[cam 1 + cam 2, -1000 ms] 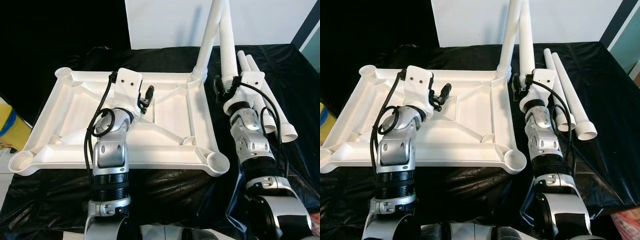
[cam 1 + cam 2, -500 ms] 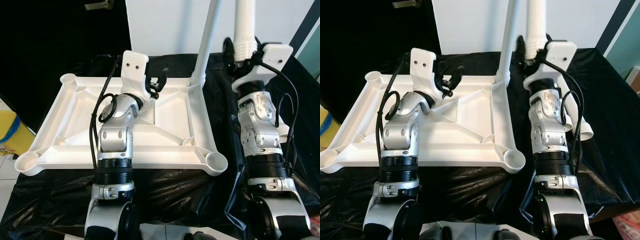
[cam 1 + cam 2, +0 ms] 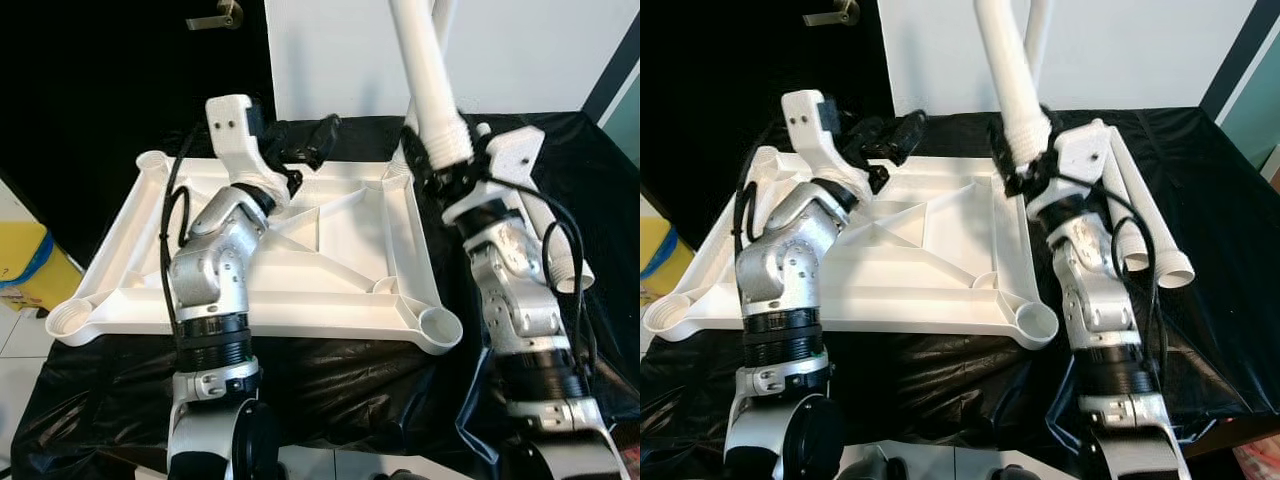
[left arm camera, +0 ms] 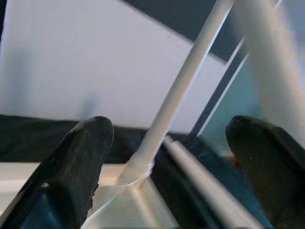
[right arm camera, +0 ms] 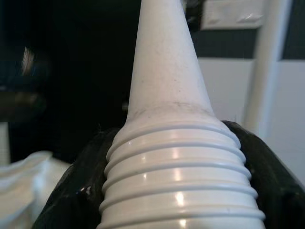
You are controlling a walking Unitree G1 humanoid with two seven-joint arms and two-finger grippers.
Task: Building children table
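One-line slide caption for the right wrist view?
Right hand clamps the ribbed threaded end of a white plastic table leg.

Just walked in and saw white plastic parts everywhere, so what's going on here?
The robot is putting a small table together. The tabletop lies upside down on a black cloth, with one leg already standing in its far right corner. The right gripper is shut on a second leg at its threaded end, holding it up near that corner. The left gripper hovers open over the tabletop's far edge. Two more legs lie on the cloth to the right.
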